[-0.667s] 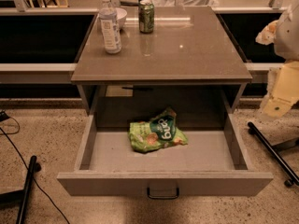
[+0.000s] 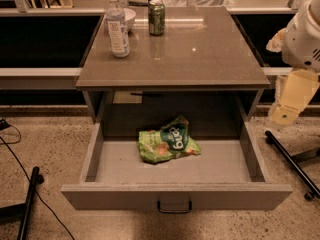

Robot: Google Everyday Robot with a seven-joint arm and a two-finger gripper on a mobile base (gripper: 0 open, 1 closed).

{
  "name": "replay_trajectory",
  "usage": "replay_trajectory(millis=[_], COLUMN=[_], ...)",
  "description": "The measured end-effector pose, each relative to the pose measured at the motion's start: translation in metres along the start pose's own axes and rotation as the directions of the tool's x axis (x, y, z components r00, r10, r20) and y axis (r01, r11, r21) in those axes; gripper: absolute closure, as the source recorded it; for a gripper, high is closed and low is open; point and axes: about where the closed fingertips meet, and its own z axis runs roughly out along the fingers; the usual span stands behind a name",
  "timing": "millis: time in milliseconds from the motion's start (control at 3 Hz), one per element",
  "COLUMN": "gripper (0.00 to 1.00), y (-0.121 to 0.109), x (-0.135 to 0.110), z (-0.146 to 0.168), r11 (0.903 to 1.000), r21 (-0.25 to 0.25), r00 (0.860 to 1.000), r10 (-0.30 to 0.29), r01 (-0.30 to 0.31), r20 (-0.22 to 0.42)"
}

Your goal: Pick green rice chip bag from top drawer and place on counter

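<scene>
The green rice chip bag [image 2: 168, 141] lies crumpled on the floor of the open top drawer [image 2: 175, 196], near the middle and toward the back. Its dark-green logo faces up. The drawer is pulled out fully, with its dark pull handle at the front centre. The counter [image 2: 200, 59] is the glossy slab above it. My arm shows at the right edge as a white body with a cream end. The gripper [image 2: 285, 114] hangs there, right of the drawer's right wall, at about counter-edge height and well apart from the bag.
On the counter's back left stand a clear water bottle [image 2: 117, 26], a white bowl [image 2: 130, 18] behind it, and a green drink can [image 2: 156, 17]. Black stand legs lie on the speckled floor at lower left [image 2: 27, 204] and right [image 2: 292, 161]. A cable [image 2: 15, 156] runs at the left.
The cream end of my arm has edged slightly left toward the drawer. The bag, drawer and counter items have not moved.
</scene>
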Motion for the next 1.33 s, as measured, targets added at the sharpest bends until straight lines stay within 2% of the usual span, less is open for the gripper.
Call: replay_trajectory(millis=[333, 667, 1000, 1333], gripper=[0.00, 0.00, 0.00, 0.00], y=[0.011, 0.042, 0.035, 0.038], x=[-0.008, -0.024, -0.034, -0.046], z=[0.062, 0.160, 0.175, 0.178], r11=[0.9957, 0.9777, 0.9830, 0.9757], r21=[-0.085, -0.176, -0.137, -0.140], r00=[0.997, 0.982, 0.977, 0.969], r10=[-0.030, -0.084, -0.094, -0.138], r01=[0.036, 0.114, 0.122, 0.168], r20=[0.067, 0.171, 0.194, 0.203])
